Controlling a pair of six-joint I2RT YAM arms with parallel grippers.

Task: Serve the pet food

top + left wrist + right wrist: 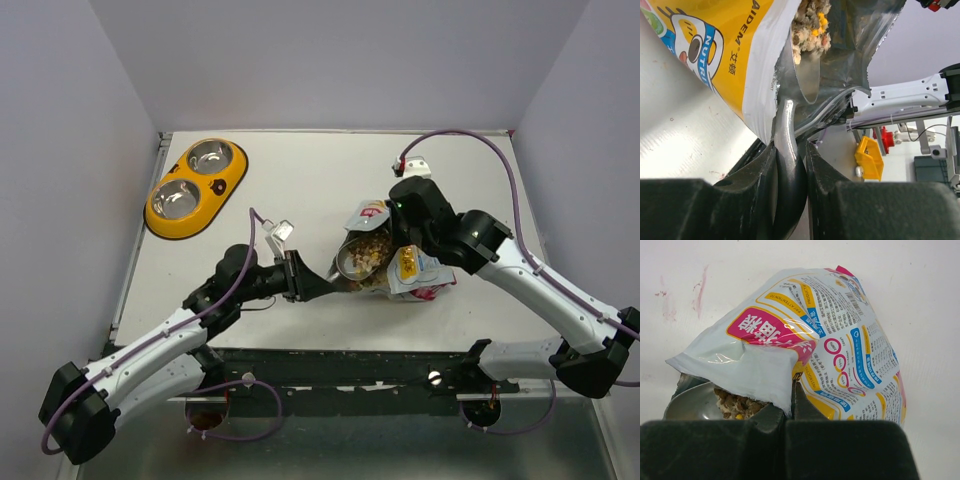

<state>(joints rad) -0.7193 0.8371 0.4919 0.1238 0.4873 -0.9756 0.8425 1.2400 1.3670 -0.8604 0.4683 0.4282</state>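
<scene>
The left claw (312, 284) is grasping the handle of the silver scoop (790, 115), its fingers pressing both sides. Straight ahead of that claw, the scoop's bowl is sitting inside the mouth of the pouch (840, 340), heaped with pet food (812, 25). The right claw (792, 399) is pinching the pouch's torn lip tight, the rest of the bag lying just beyond its fingertips on the white table (320, 180). Faint pink smears (700, 287) are showing on the surface farther out. A yellow double bowl (195, 187) is sitting well away from the left claw. Pale lilac walls (330, 60) are closing in the table. Whether the scoop is touching the bag's bottom, I can't quite tell.
</scene>
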